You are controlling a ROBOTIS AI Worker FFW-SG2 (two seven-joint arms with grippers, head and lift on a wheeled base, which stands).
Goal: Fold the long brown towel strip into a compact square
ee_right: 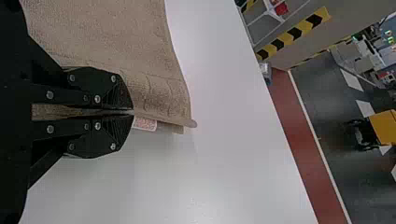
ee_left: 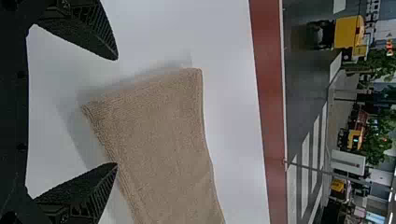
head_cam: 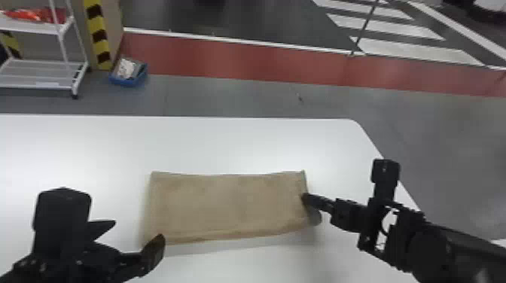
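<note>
Op: Left end effector (head_cam: 138, 230)?
Eng: Spread, at your towel's (head_cam: 226, 205) near left corner. Can't tell if it touches.
Op: Right end effector (head_cam: 308, 200)?
Eng: Pressed together, pinching your towel at its right edge. Small tag (ee_right: 144, 123) pokes out just beside the tips; reddish print, too small to read.
Op: Towel?
Eng: Laid out wide on your white tabletop (head_cam: 241, 145), between the two.
Op: Past that?
Eng: Blue bin (head_cam: 128, 82) on the floor, white cart (head_cam: 41, 87) left of it, then your red floor band (head_cam: 241, 58).
</note>
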